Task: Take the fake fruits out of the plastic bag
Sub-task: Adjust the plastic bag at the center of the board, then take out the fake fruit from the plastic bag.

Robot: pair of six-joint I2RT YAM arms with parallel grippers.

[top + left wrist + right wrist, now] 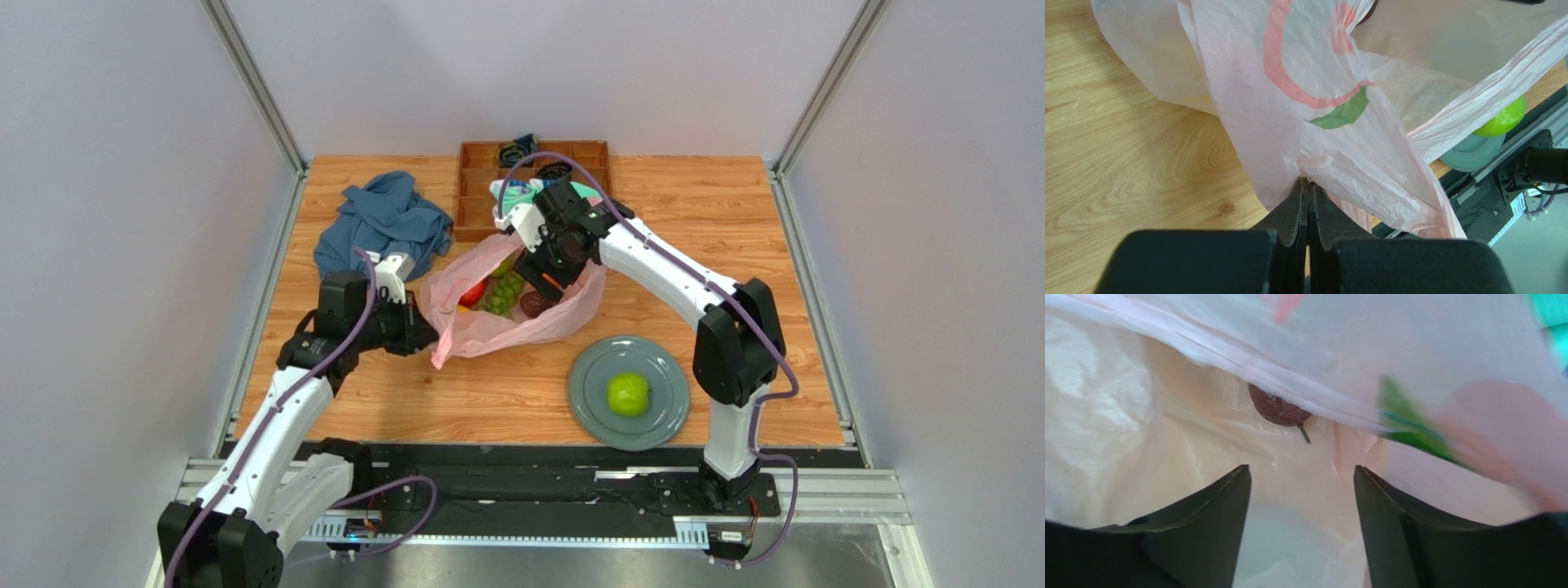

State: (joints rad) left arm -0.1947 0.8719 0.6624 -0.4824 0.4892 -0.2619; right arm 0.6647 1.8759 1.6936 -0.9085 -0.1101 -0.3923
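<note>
The pink plastic bag [515, 309] lies open at the table's middle. Inside it I see a red apple [474, 293], green grapes [502, 292] and a dark plum [535, 303]. A green apple [628, 393] sits on the grey plate [589, 398]. My left gripper [423, 328] is shut on the bag's left edge [1315, 165], its jaws pressed together on the film. My right gripper [548, 279] is open inside the bag's mouth [1301, 478], with the plum [1278, 408] just beyond its fingertips, partly behind a fold of the bag.
A blue cloth [380, 223] lies at the back left. A wooden tray [472, 184] with compartments stands at the back, with teal-and-white socks [515, 194] at its front. The plate and green apple show at the left wrist view's right edge [1502, 119].
</note>
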